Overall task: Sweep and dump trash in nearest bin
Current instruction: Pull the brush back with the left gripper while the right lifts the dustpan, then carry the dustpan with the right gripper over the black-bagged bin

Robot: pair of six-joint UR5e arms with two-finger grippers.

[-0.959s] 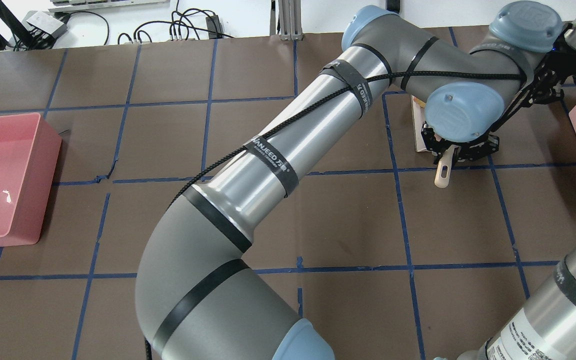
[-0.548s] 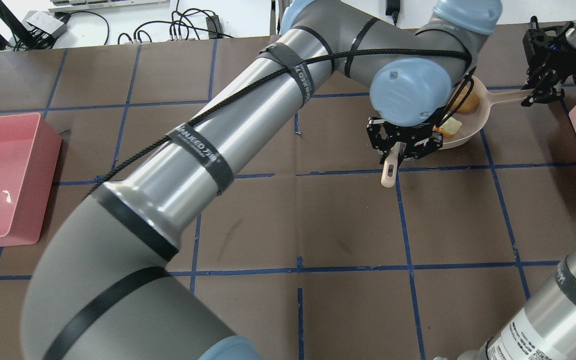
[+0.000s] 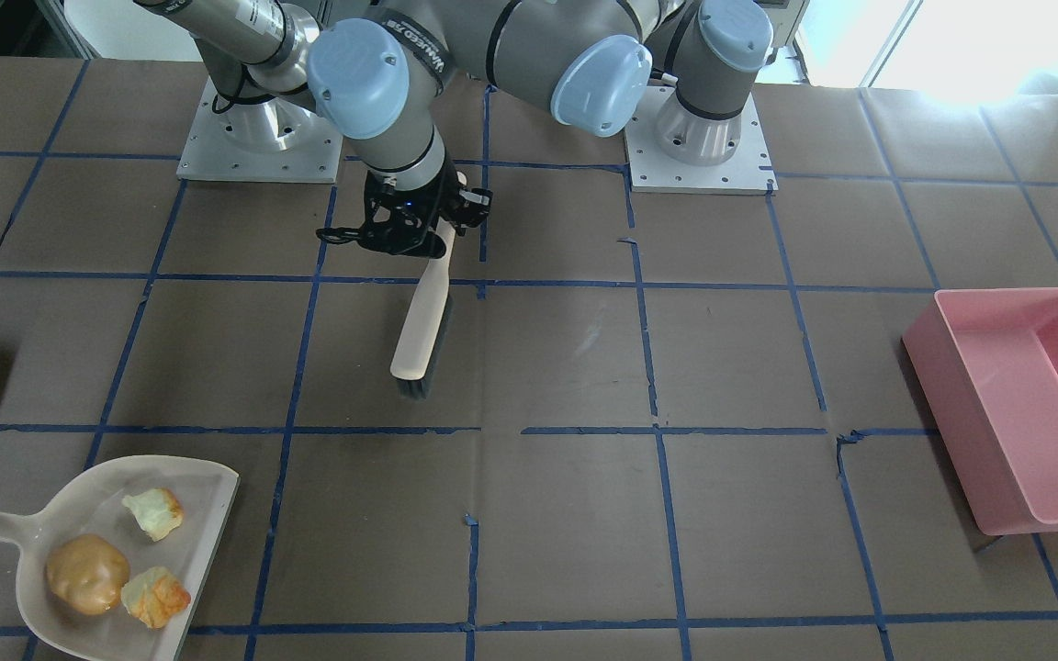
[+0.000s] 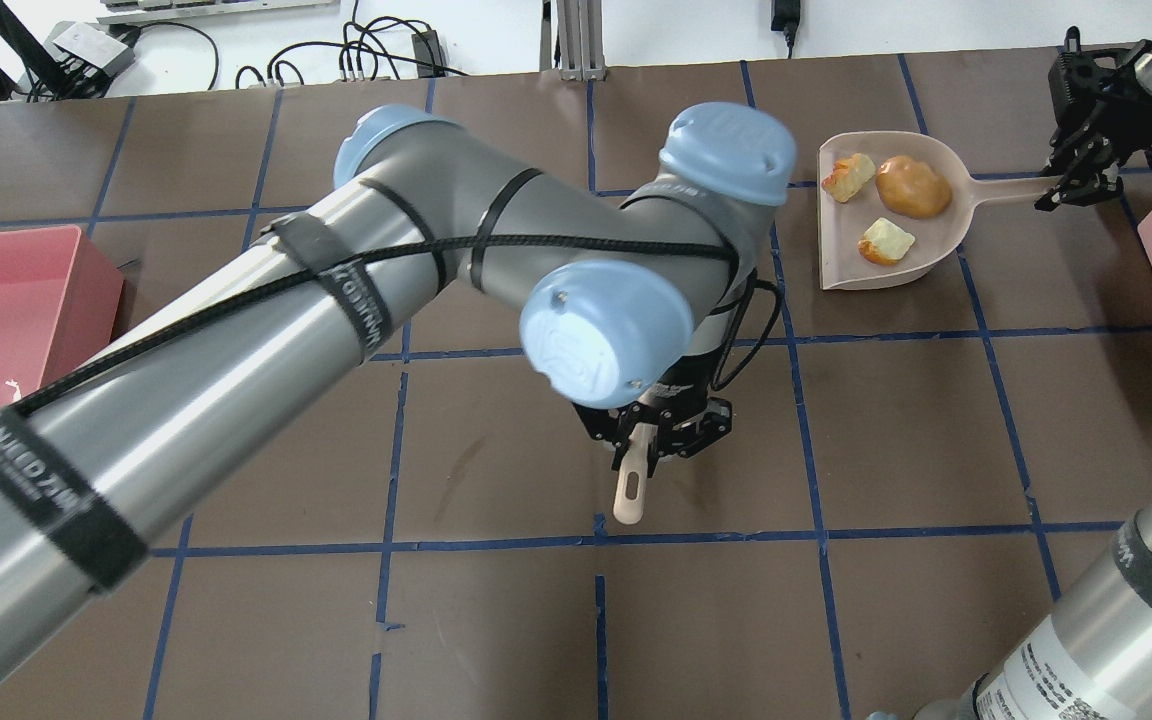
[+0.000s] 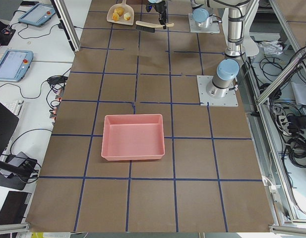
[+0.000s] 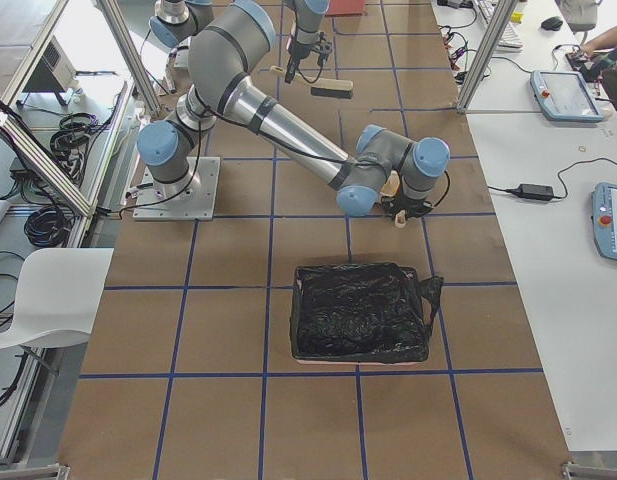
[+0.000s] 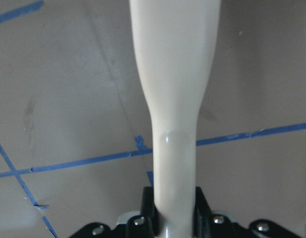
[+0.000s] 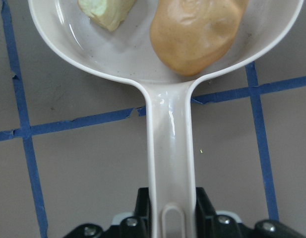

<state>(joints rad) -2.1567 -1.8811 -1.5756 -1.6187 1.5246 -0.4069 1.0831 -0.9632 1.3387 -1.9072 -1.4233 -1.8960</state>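
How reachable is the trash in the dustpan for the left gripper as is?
Probably not to grasp: the left gripper is shut on the brush, apart from the dustpan. Bare table lies between, so the brush itself could likely reach the trash.

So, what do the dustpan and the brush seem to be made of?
The dustpan looks like smooth, glossy beige plastic: the right wrist view shows bright highlights along its moulded handle. The brush has a similar cream handle, probably plastic too, with dark bristles at its end. What the bristles are made of cannot be told.
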